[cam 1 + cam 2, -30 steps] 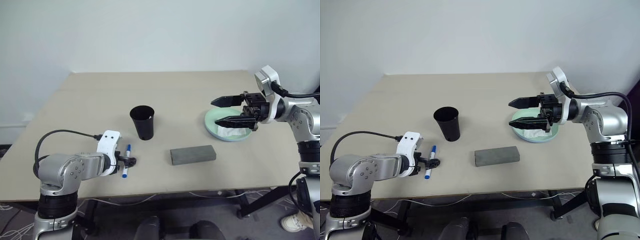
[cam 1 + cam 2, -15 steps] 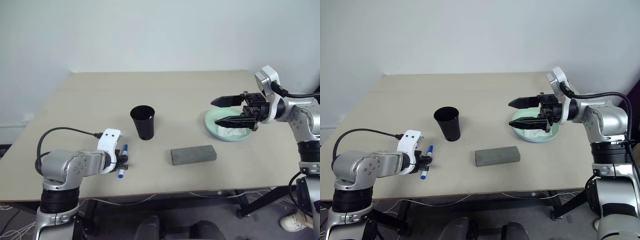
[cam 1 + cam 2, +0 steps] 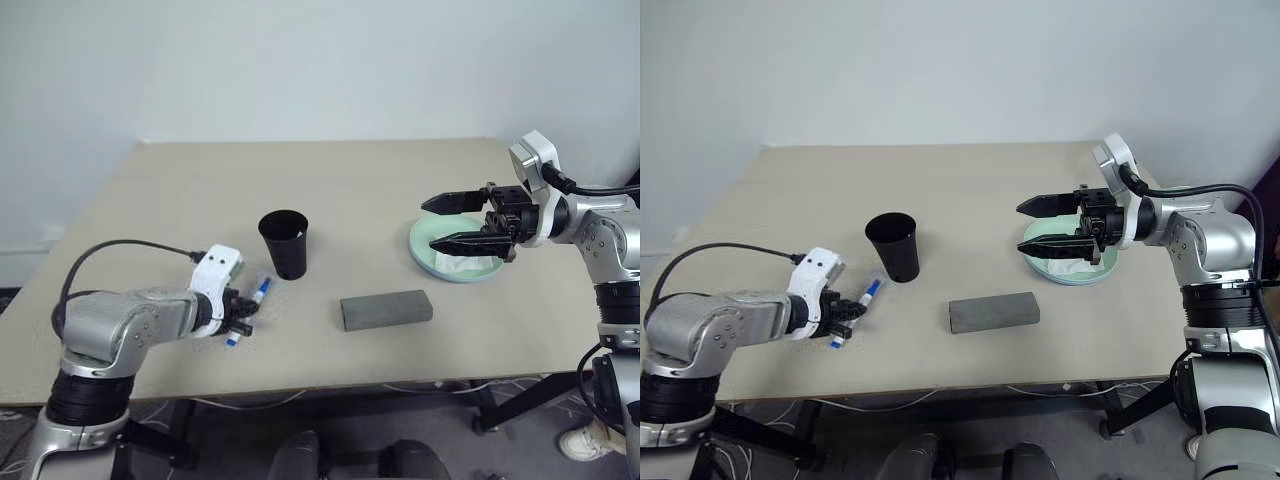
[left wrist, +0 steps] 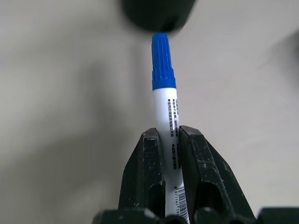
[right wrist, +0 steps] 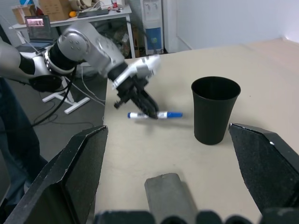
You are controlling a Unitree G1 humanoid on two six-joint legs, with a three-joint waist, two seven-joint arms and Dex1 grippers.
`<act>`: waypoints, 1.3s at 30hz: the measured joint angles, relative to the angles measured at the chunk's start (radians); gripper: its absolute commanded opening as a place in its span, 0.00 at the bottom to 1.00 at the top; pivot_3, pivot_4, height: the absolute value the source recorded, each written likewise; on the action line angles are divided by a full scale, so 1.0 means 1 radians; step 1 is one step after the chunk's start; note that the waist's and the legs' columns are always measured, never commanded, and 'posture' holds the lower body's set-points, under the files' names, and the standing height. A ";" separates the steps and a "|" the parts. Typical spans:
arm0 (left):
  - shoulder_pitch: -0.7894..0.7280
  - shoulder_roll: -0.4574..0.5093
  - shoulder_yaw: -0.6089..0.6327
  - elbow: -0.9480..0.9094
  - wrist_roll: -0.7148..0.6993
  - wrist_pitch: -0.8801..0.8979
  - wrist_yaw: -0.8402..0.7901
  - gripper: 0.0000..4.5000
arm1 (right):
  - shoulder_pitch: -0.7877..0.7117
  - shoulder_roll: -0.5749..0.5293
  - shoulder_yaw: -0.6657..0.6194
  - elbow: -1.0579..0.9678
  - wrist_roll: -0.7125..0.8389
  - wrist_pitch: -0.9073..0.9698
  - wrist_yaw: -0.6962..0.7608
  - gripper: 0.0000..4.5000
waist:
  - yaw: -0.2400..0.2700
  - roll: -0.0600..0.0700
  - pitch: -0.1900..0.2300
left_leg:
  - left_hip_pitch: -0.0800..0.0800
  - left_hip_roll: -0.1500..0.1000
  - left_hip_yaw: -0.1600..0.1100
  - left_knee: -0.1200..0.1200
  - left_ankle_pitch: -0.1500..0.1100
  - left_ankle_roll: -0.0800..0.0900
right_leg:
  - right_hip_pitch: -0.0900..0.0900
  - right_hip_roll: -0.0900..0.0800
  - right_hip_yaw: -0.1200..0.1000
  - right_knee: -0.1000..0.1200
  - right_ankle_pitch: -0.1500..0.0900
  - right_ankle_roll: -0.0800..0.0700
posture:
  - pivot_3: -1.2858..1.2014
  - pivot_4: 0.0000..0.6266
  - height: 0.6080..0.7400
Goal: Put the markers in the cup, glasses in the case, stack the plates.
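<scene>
The left gripper (image 3: 238,318) has its two black fingers (image 4: 145,179) pressed shut on the white barrel of the blue-capped marker (image 4: 165,126), which sits lengthwise between them with its blue cap pointing out past the tips toward the base of the black cup (image 3: 285,243); the other blue end sticks out behind the fingers, and the pen is tilted, held just above the tabletop (image 3: 330,190). The cup stands upright just beyond the marker's cap, mouth open. Farther out to the right of these fingers lies the grey case (image 3: 386,308), lid closed, flat on the tabletop and well apart from the cup. The right gripper (image 3: 452,222) has its fingers (image 5: 70,177) spread wide with nothing between them, pointing sideways toward the robot's left and hanging in the air beside and partly over the pale mint green plate (image 3: 428,258). A crumpled white tissue (image 3: 470,266) lies in that plate, under these fingers. In the right wrist view the cup, the far end of the case and the left gripper with its marker lie ahead of the spread fingers.
</scene>
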 measured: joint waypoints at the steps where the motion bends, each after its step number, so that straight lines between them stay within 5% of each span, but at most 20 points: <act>1: 0.004 0.016 0.001 -0.011 -0.010 -0.027 -0.039 0.02 | 0.000 0.001 0.001 0.000 0.000 0.000 0.000 1.00 | 0.000 0.000 0.000 | -0.001 0.000 0.000 0.000 0.001 -0.001 | -0.001 0.000 0.000 0.000 0.000 0.000 | 0.52 0.00 1.00; 12: 0.044 0.088 0.009 -0.131 -0.103 -0.165 -0.298 0.02 | -0.002 0.005 0.001 0.000 -0.001 0.000 -0.001 1.00 | 0.000 0.000 0.000 | -0.001 0.000 0.001 0.002 0.000 0.000 | -0.001 0.002 0.000 0.000 0.000 0.000 | 0.52 0.00 1.00; 20: -0.082 -0.036 0.057 -0.058 -0.077 -0.324 -0.233 0.02 | -0.004 0.013 0.001 0.001 -0.002 0.000 -0.001 1.00 | 0.000 0.000 0.000 | -0.001 0.000 0.001 0.008 0.002 0.002 | 0.002 0.004 -0.004 0.002 0.002 0.004 | 0.52 0.00 1.00; 39: -0.281 -0.381 0.032 0.488 0.319 -0.979 -0.022 0.02 | -0.011 0.022 0.003 0.005 -0.003 -0.002 0.000 1.00 | 0.005 -0.001 0.000 | -0.001 0.000 0.011 0.011 0.007 0.012 | 0.001 0.002 0.000 0.002 0.010 0.012 | 0.52 0.00 1.00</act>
